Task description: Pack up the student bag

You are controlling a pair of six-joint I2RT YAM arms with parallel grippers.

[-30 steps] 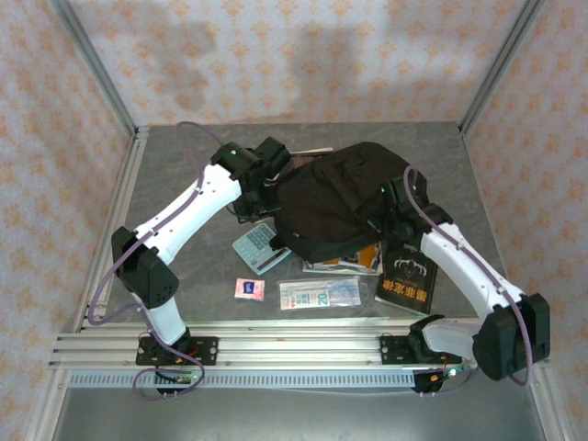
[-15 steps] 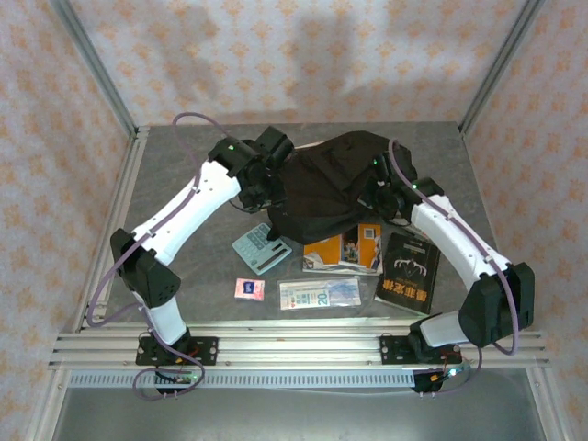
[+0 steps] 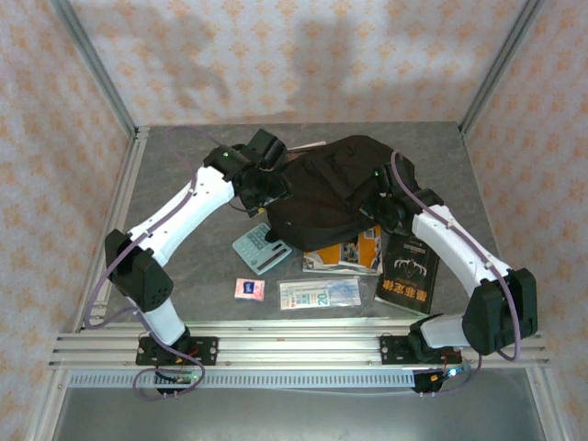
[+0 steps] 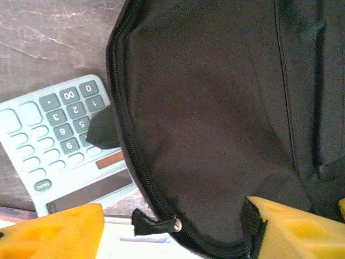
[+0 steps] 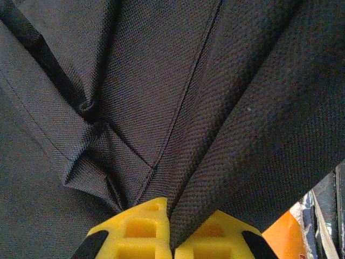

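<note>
The student bag (image 3: pixel 326 188), a soft black backpack, lies slumped in the middle of the table. In the left wrist view its zipped rim (image 4: pixel 129 156) curves down between my yellow fingers (image 4: pixel 54 232), and a small zip pull (image 4: pixel 156 224) hangs there. My left gripper (image 3: pixel 271 188) (image 4: pixel 175 218) is at the bag's left edge, open, with its jaws wide apart and not clamping anything. At the bag's right side my right gripper (image 3: pixel 384 204) (image 5: pixel 171 232) is shut on a fold of the bag's cloth (image 5: pixel 178 135).
A pale blue calculator (image 3: pixel 260 248) (image 4: pixel 59 145) lies partly under the bag's left edge. An orange book (image 3: pixel 347 253) and a black book (image 3: pixel 407 271) lie in front of the bag. Nearer the front rail are a banknote (image 3: pixel 319 294) and a small pink packet (image 3: pixel 249 288).
My left gripper has opened and let go of the bag. The bag, earlier lifted forward over the books, has moved back and settled, uncovering them. My right gripper has kept hold and swung back.
</note>
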